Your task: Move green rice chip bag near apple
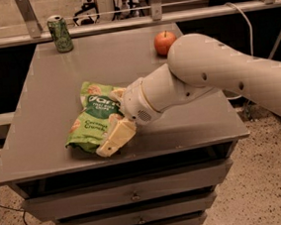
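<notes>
- Plainly spread, the gripper (107, 121) jaws straddle the bag (89, 122) on the tabletop (41, 119).
- Wrist (144, 101) hides most of the upper jaw; arm (215, 67) clips the apple (162, 42).

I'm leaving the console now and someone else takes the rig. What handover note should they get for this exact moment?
Gripper: low at the right edge of the green rice chip bag. It does not hold the bag yet.
Bag: lying on the front-left part of the table.
Apple: back of the table, right of centre, well apart from the bag.
Done: the arm is at the bag.
Left: secure the bag, carry it back-right and set it down near the apple.
</notes>
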Tool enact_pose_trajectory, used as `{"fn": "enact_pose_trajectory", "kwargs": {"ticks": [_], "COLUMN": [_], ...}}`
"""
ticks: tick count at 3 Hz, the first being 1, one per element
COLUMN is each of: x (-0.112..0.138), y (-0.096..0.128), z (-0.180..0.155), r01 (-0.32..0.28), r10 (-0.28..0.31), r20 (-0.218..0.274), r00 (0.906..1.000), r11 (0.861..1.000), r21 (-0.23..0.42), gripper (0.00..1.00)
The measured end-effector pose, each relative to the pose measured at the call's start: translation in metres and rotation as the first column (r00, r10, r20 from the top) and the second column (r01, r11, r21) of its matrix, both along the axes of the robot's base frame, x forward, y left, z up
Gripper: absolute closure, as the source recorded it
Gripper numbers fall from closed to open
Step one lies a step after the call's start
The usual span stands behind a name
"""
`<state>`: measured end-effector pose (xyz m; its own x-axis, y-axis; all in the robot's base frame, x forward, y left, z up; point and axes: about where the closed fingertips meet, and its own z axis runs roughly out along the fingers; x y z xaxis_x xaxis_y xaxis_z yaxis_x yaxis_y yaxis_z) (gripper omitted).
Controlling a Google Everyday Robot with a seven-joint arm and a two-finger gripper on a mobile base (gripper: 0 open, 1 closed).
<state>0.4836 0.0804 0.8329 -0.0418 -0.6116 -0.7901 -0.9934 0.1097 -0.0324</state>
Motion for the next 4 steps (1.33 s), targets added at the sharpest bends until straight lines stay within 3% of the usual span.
{"fn": "enact_pose_trajectory", "kwargs": {"ticks": [2, 3, 4], "x": [0.0, 0.018, 0.043], "y": [-0.002, -0.042, -0.101], "z": [0.004, 0.023, 0.057], "r01": [0.007, 0.088, 0.203], "r10": [-0.007, -0.082, -0.175], "r20": [0.002, 0.073, 0.185], "r00": [1.0, 0.994, 0.967], "r11": [1.0, 0.993, 0.968], "r21": [-0.006, -0.074, -0.145], "gripper": [0.88, 1.0, 1.0]}}
